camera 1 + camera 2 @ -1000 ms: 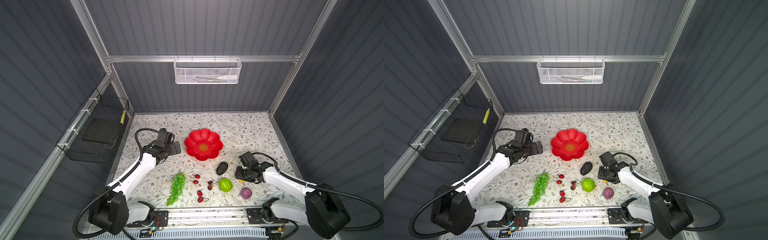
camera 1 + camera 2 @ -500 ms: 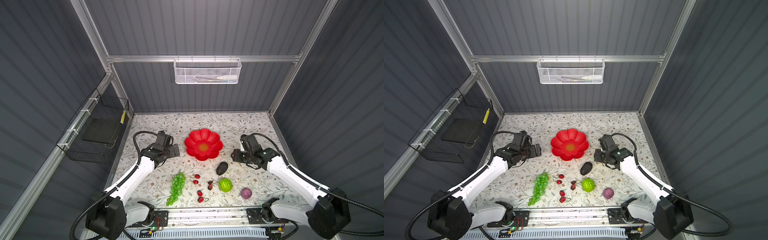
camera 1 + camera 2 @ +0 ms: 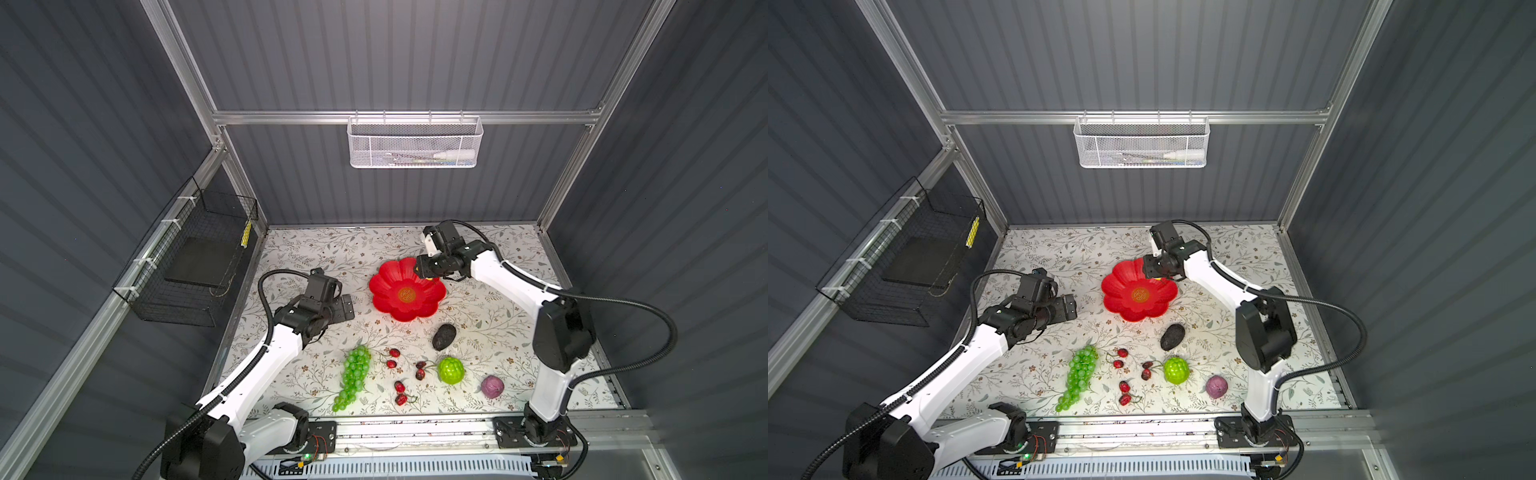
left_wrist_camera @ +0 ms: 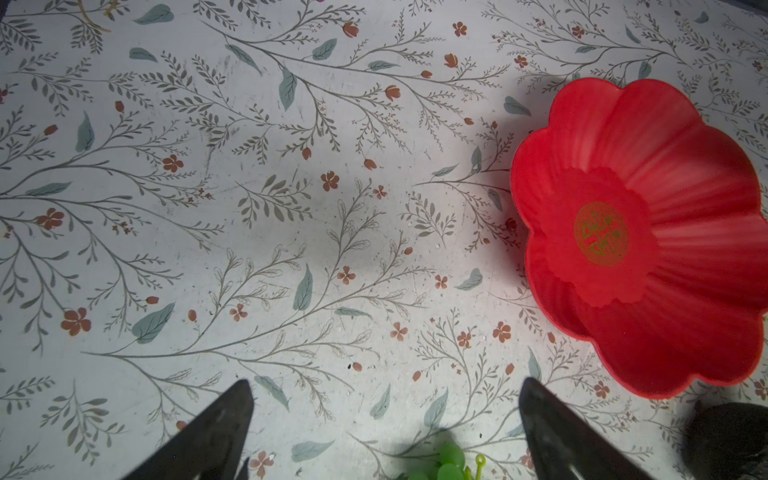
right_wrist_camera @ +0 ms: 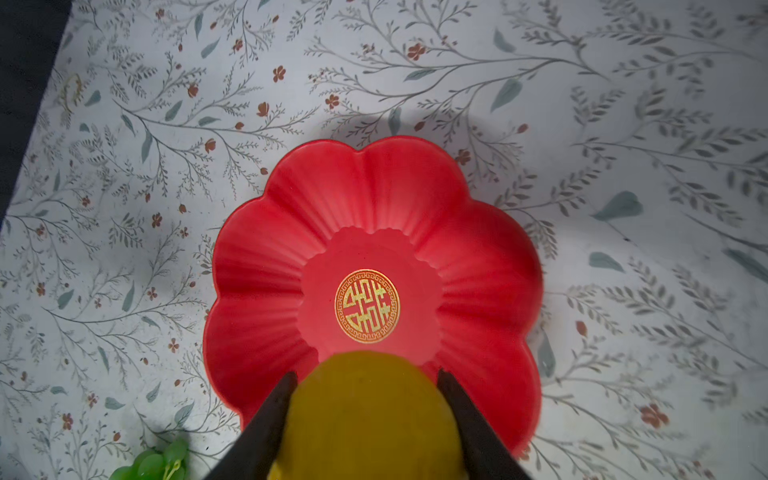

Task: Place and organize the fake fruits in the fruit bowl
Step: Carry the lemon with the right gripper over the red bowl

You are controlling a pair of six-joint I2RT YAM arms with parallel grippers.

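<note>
Fruit bowl (image 5: 374, 187) is found empty; yellow pear (image 5: 365, 419) is held above it by right hand (image 5: 366, 374); left hand (image 4: 385, 381) is spread wide.

- The fruit bowl (image 5: 365, 187) is coloured glossy red, with a gold emblem (image 5: 367, 306) printed at its centre.
- The counter (image 4: 249, 208) is patterned white with grey-green sprigs and small rust-red flowers.
- The pear (image 5: 365, 415) is coloured yellow.
- The grape bunch (image 3: 353, 376) and bumpy ball (image 3: 451, 370) are coloured green, the avocado (image 3: 444, 336) near-black, the round fruit (image 3: 492, 386) purple, the cherries (image 3: 400, 387) red.
</note>
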